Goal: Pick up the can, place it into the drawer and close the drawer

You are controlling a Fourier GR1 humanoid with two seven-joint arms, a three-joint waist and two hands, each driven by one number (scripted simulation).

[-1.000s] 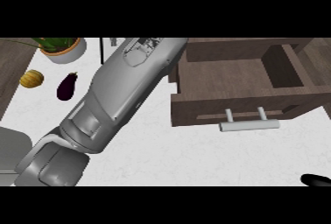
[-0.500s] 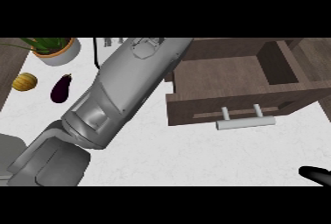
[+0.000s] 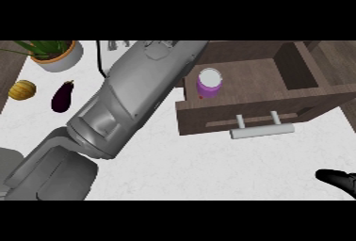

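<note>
Upright now, the purple cylindrical can [image 3: 209, 83] with its pale round lid stands inside the open dark-wood drawer [image 3: 236, 117]. Whether the left hand is clenched cannot be told, hidden beyond its smooth grey forearm [image 3: 132, 94]; nor can the black right hand [image 3: 338, 180].

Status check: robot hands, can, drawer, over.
Left robot hand out of view beyond its grey forearm. Right robot hand low right. Purple white-topped can upright inside open brown wooden drawer. Drawer's handle unobstructed.

Bright, even light; soft shadow inside the drawer [image 3: 257, 84].
</note>
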